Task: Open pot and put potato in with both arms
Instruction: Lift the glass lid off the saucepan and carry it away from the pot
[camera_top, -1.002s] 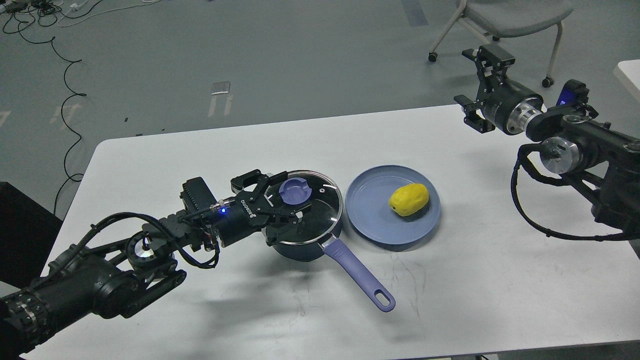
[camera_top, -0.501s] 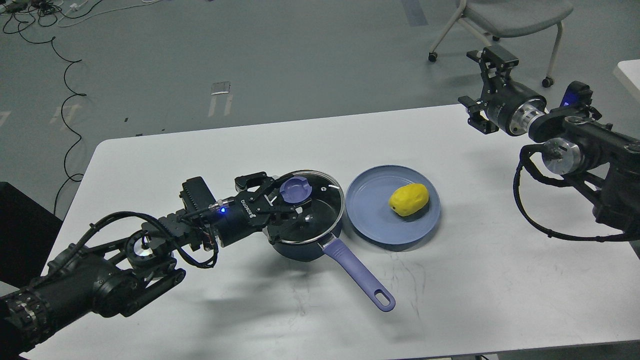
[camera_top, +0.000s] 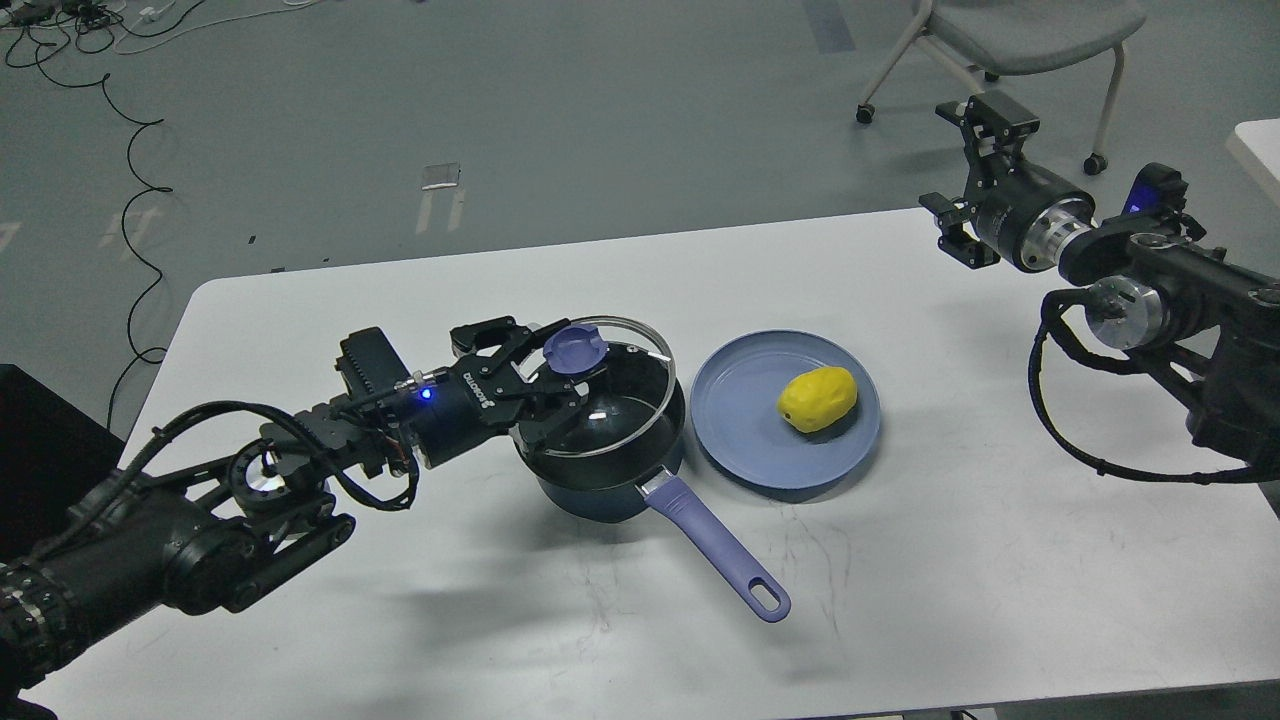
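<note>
The left claw is clamped on the purple knob of the glass lid, one finger above the knob and one below it against the glass. The lid sits tilted: its left side is lifted clear of the pot while its right side, toward the plate, stays low over the rim. The left arm comes in low from the bottom-left corner, its thick links close over the worktop, forearm angled up and to the right, a blue light glowing on the wrist.

The dark blue pot stands on the worktop just left of centre, its purple handle pointing toward the near-right. Just beside it on the right lies the blue plate, with the yellow potato resting on its right half, apart from the pot.

The right claw hangs over the far-right edge of the worktop, well apart from the plate, pointing left and away. Its fingers stand wide apart and hold nothing. The right arm enters from the right edge, cables looping beneath it.
</note>
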